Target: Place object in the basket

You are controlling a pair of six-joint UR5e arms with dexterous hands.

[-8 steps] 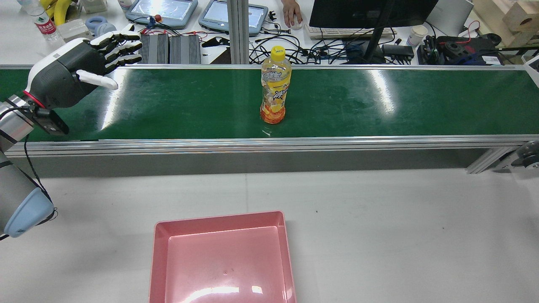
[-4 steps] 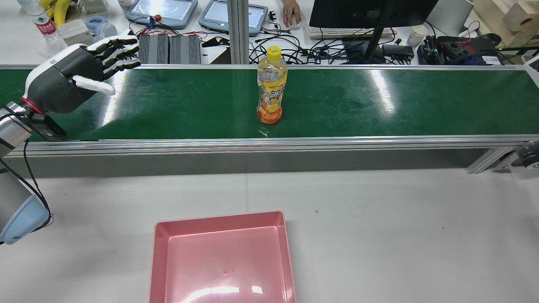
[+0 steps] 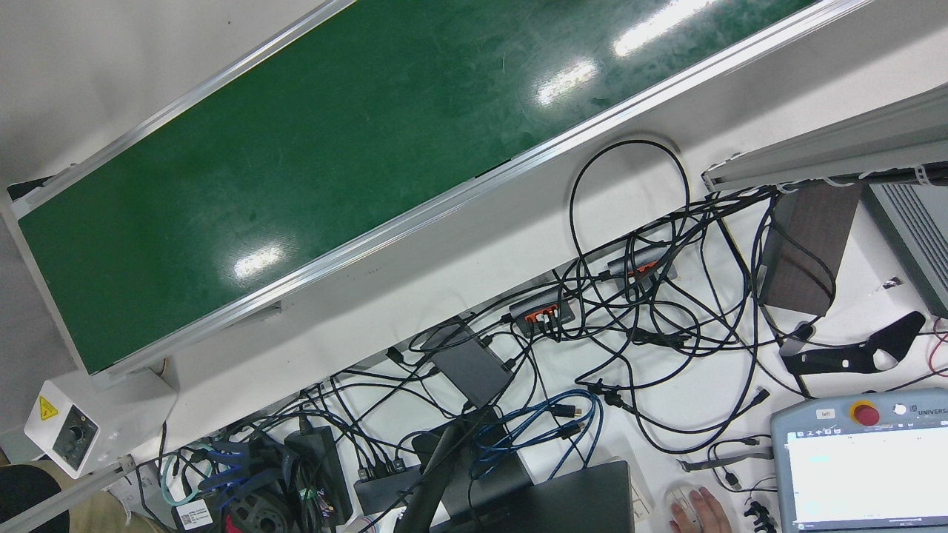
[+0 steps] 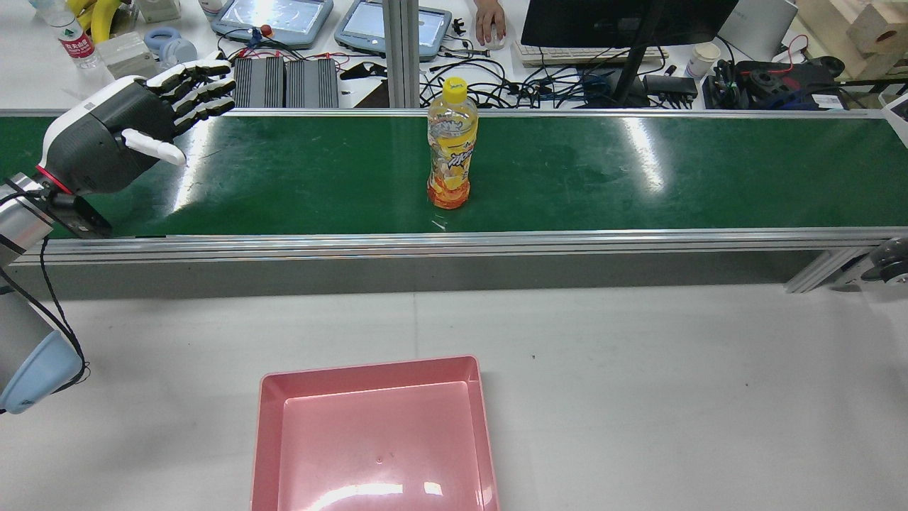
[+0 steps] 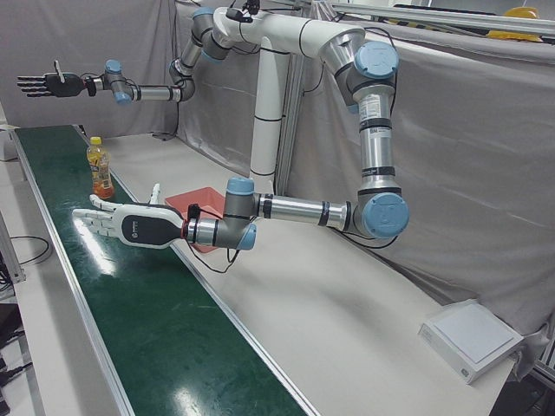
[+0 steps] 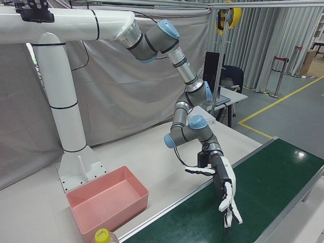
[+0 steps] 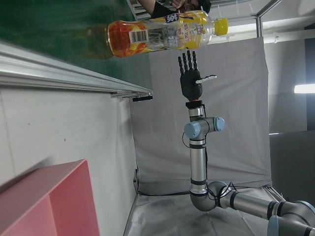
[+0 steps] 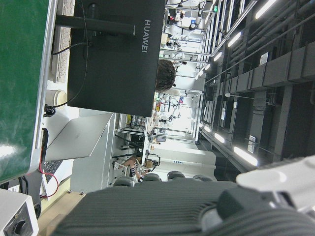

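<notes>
An orange-drink bottle with a yellow cap stands upright mid-belt, also visible in the left-front view and the left hand view. The pink basket sits on the white table in front of the belt, with nothing in it. My left hand hovers open over the belt's left end, fingers stretched forward, far left of the bottle. My right hand is out of the rear view; it floats open beyond the bottle, fingers straight.
The green conveyor belt with aluminium rails crosses the whole station. Behind it lie cables, tablets, a monitor and a person's hand on a mouse. The white pedestal stands behind the basket.
The bottle has shifted a little to the left along the belt. My left hand drew slightly left and toward the belt's near edge, staying open.
</notes>
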